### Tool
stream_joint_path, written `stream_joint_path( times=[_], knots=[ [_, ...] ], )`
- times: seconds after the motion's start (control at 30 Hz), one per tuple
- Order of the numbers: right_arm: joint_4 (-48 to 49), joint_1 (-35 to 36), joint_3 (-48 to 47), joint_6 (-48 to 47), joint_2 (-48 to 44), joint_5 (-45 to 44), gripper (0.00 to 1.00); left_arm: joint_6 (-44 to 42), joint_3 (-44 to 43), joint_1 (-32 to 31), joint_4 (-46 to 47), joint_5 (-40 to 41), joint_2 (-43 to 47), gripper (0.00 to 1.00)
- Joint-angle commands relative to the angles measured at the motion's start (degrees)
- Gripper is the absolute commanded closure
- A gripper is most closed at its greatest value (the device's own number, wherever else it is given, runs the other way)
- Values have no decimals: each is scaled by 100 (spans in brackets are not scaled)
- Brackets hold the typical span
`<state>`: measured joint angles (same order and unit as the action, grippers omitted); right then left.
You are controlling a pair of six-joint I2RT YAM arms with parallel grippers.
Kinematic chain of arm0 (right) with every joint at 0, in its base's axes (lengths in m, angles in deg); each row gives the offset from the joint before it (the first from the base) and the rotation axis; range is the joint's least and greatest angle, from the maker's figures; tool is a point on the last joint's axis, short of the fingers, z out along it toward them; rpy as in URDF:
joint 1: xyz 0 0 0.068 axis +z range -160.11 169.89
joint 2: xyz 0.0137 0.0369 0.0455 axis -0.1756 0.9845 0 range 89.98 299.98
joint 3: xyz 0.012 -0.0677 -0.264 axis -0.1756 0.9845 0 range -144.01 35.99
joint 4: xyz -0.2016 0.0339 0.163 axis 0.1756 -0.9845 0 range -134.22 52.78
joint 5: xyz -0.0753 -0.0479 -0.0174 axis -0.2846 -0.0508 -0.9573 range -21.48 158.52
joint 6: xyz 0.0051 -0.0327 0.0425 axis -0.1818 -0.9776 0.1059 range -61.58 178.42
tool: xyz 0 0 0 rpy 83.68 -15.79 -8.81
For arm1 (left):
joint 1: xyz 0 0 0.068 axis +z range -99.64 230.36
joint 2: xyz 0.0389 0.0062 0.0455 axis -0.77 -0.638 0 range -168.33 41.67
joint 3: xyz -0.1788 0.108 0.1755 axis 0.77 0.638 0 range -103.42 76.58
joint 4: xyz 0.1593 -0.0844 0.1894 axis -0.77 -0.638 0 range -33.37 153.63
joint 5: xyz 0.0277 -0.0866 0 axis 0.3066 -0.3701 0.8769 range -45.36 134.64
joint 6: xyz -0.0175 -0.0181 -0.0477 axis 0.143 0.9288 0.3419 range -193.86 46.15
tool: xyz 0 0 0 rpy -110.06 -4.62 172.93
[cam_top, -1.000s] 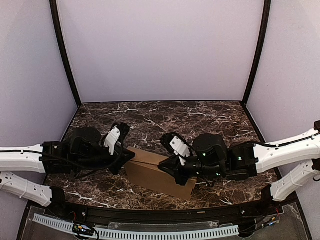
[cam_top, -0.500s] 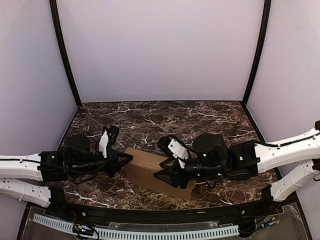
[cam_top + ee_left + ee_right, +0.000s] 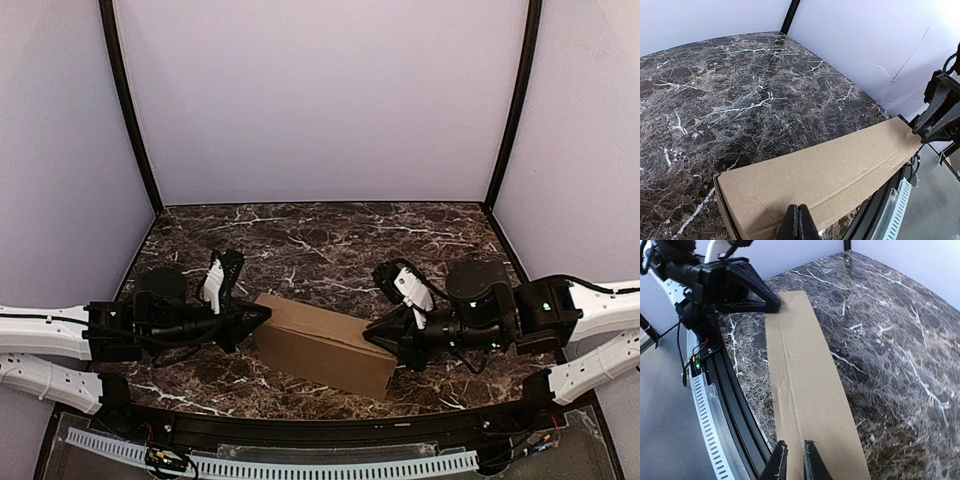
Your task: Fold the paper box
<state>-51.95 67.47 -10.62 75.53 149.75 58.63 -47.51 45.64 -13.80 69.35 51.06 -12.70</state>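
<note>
The plain brown cardboard box [image 3: 322, 344], a long and shallow carton, lay flat on the dark marble-patterned bench [image 3: 330, 235], close to the near edge and about at its middle. It was turned a little, so its left end pointed more to the far edge and its right end more to the near edge. Its top panel was down and flat, with one crease along the length, and I saw no flap standing up.

My left gripper [image 3: 263, 315] was at the left end of the box. It was clenched with nothing between its fingers, and its tip lay against that end of the carton. I judge that I held it so to use the closed fingers as one stiff point, which pins the carton so that it cannot slide on the smooth bench.

My right gripper [image 3: 370, 338] was at the opposite end, low over the right end of the top panel. Its fingers stood a small gap apart and grasped nothing; cardboard showed through the gap. Whether the tips touched the panel, I could not tell. I think this narrow opening suited pressing down the end of the lid, not taking a wide part.

In my judgement the folding was nearly finished. The next move would need a gentle push, because thin cardboard dents easily and the box could turn around the left tip.
</note>
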Motion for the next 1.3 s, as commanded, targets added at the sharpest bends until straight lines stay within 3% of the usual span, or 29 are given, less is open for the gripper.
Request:
stream_joint_path(
  times=[0.0,0.1,0.3,0.77,1.13,1.27],
  knots=[
    [-216,16,518,436,-189,-424,94,-7,298,9,-1284,-169,-268,99],
    [-22,27,1198,918,-233,-334,100,-7,298,9,-1347,-154,-228,99],
    [653,48,2409,1666,-441,137,100,-4,279,4,-1402,-166,-227,99],
    [182,64,892,139,-1262,-567,100,-60,140,9,-1478,-152,-333,99],
    [483,162,2199,1066,-281,-277,100,-109,31,9,-1540,-154,-344,99],
    [408,222,2130,980,-291,-427,100,-308,-281,8,-1727,-86,-289,91]
  ],
)
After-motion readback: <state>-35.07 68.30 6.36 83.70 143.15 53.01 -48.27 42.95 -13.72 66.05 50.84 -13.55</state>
